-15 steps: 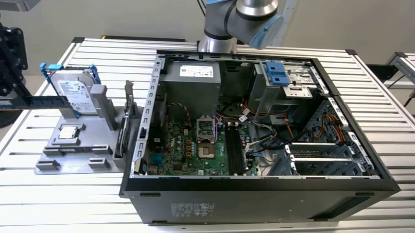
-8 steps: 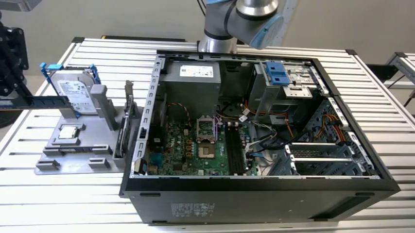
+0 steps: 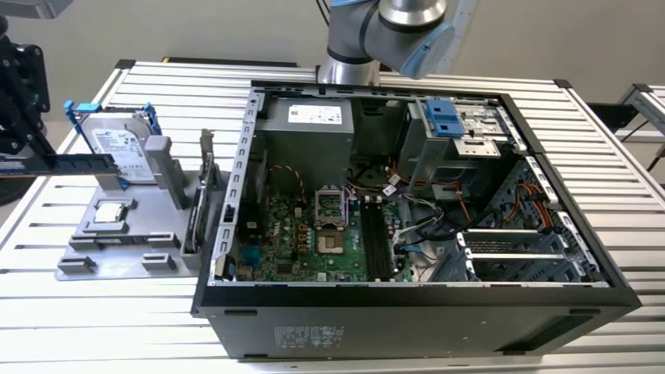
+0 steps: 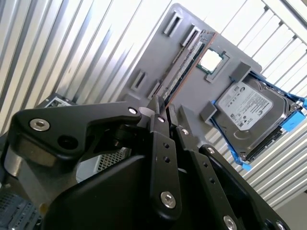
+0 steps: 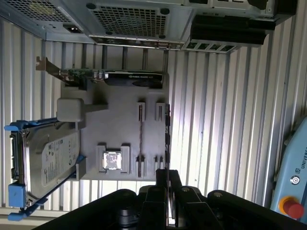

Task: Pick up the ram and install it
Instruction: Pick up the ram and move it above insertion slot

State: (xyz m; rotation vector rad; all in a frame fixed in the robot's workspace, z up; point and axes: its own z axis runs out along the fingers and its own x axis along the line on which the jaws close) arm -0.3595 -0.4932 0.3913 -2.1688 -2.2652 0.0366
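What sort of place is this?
Probably a robotics lab bench for computer assembly: an open computer case on a slatted metal table, a parts fixture beside it, the gripper holding the ram.

Hard drive [image 3: 117,146], processor [image 3: 111,212] on grey holder [image 3: 127,251] beside open case [image 3: 416,321].

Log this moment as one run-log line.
gripper: shut on ram | ram: held above grey tray, outside computer case | install: not yet done

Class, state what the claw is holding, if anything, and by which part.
The claw grips the ram near its middle; the rest juts out on both sides.
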